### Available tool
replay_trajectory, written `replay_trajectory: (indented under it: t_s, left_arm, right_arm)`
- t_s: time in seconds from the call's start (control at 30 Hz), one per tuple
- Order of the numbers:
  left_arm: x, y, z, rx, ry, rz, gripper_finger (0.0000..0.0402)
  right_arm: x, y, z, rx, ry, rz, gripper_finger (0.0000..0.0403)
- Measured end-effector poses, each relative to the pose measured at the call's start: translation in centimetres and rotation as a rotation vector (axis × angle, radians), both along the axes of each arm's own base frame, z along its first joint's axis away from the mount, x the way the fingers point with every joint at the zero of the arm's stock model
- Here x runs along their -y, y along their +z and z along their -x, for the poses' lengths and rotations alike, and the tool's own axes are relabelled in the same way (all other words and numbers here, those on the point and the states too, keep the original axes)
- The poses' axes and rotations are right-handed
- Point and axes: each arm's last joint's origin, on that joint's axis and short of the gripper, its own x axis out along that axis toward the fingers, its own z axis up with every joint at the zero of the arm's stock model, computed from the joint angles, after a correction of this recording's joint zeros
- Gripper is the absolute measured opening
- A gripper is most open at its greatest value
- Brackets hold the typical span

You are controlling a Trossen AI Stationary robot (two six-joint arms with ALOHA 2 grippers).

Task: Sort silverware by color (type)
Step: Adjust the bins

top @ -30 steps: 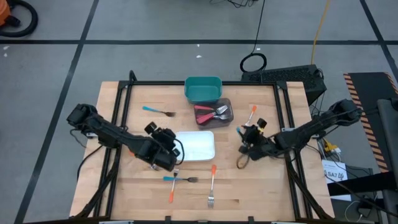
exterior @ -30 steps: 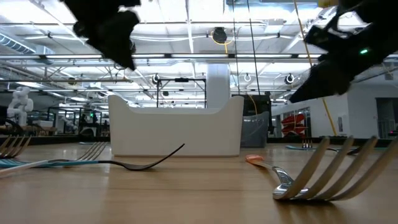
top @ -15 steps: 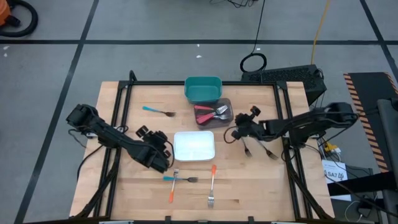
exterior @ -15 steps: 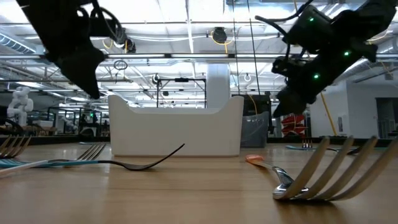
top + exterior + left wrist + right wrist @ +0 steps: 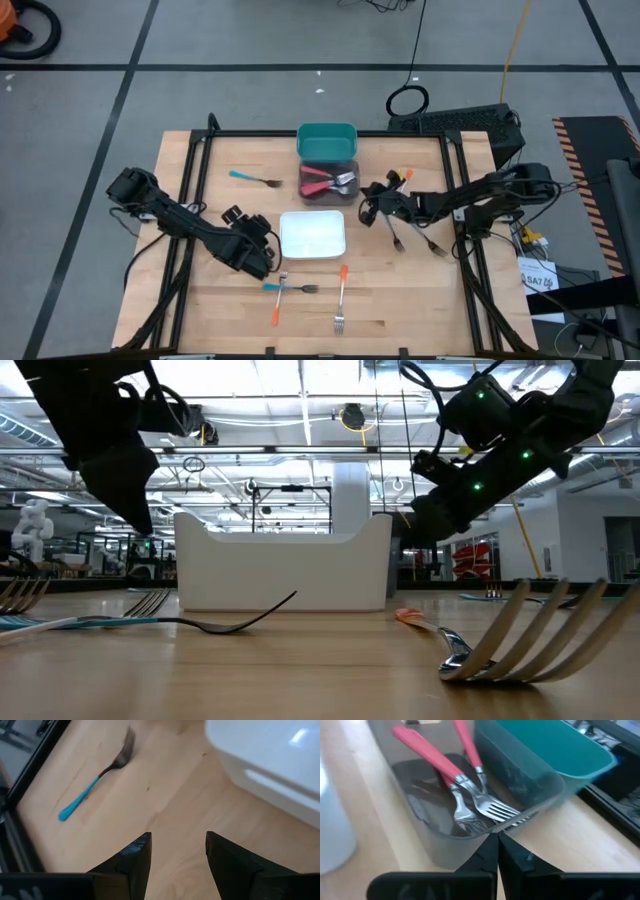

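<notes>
On the pale wooden counter (image 5: 400, 290), the right gripper (image 5: 372, 207) hovers just beside the translucent dark-grey rectangular plastic bin (image 5: 330, 182), its jaws pressed together with nothing between them. That bin holds the pink-handled metal forks (image 5: 451, 776), their silver tines bunched toward the end nearest this gripper. Touching the grey bin on its far side stands the teal rectangular plastic bin (image 5: 326, 141). An orange-handled fork (image 5: 401, 176) shows just behind the right gripper; whether it lies on the counter or rests on the arm is hard to tell from above. Two blue-handled forks with dark metal heads (image 5: 412, 237) lie on the counter beneath the right arm. The left gripper (image 5: 252, 252) hangs near the left edge of the white rectangular plastic bin (image 5: 312, 234), jaws parted fairly wide and empty, bare wood showing between them. A blue-handled fork with a dark metal head (image 5: 253, 179) lies well apart on the far left part of the counter. Near the front edge, another blue-handled fork (image 5: 289, 288) lies crosswise, crossed by a short orange-handled fork (image 5: 277, 305), and a longer orange-handled fork (image 5: 341, 298) lies just to their right, tines toward the front edge.
</notes>
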Motion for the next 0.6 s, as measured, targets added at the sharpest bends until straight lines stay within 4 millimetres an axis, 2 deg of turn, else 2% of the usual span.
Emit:
replay_trajectory:
  t_s: [0.3,0.6]
  left_arm:
    - [0.4,0.0,-0.7,0.015,-0.086,0.014,0.0186]
    - [0.6,0.0,-0.9,0.023,-0.121,0.011,0.0186]
  right_arm:
    - [0.1,0.0,-0.5,0.037,0.017,0.018,0.0001]
    - [-1.4,1.9,0.5,0.046,0.071,0.014,0.0000]
